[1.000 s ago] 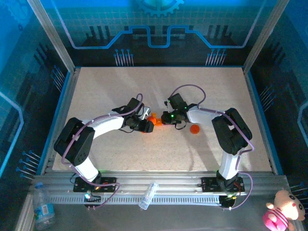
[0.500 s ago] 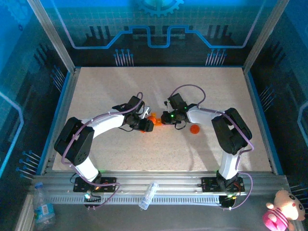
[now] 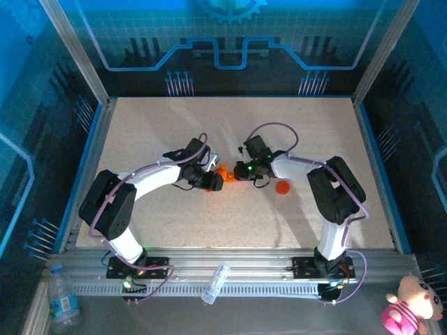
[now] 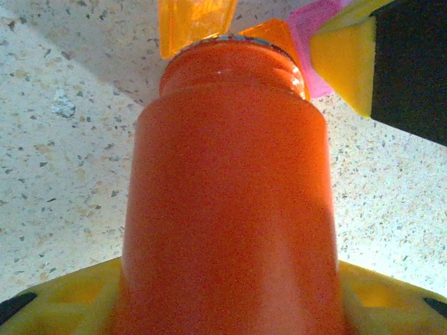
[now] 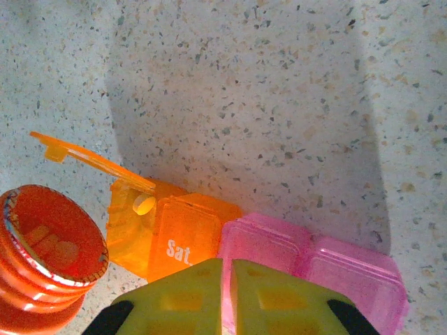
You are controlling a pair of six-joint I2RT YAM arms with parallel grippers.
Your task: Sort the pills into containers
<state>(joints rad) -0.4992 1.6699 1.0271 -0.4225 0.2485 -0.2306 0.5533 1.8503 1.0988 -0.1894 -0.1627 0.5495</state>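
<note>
Nearest you, beyond the arm bases, the speckled bench (image 3: 209, 230) lies bare up to the middle, where both arms meet. The first thing you come to there is the orange cap (image 3: 282, 186), lying loose just to the right of the right arm's wrist, so the bottle is already open. Just past it, your left gripper (image 3: 211, 181) is clamped round the orange bottle (image 4: 230, 195), which is tipped with its open mouth almost against the containers (image 5: 188, 237). Your right gripper (image 5: 227, 269) is clenched, its yellow fingers pressed together with nothing between them and its tips resting over the seam between the "Sat." box and the pink box beside it, as if to pin the strip down. You cannot tell from these views whether it actually bears on the plastic. The strip lies flat on the bench at the centre. Its end orange box has its lid (image 5: 91, 159) swung up, and one pale pill (image 5: 144, 204) sits inside. The other boxes look shut. By my reading you are early on: one pill is placed, and the remaining boxes are yet to be opened and filled. Whether more pills wait inside the bottle is too blurred to say.
</note>
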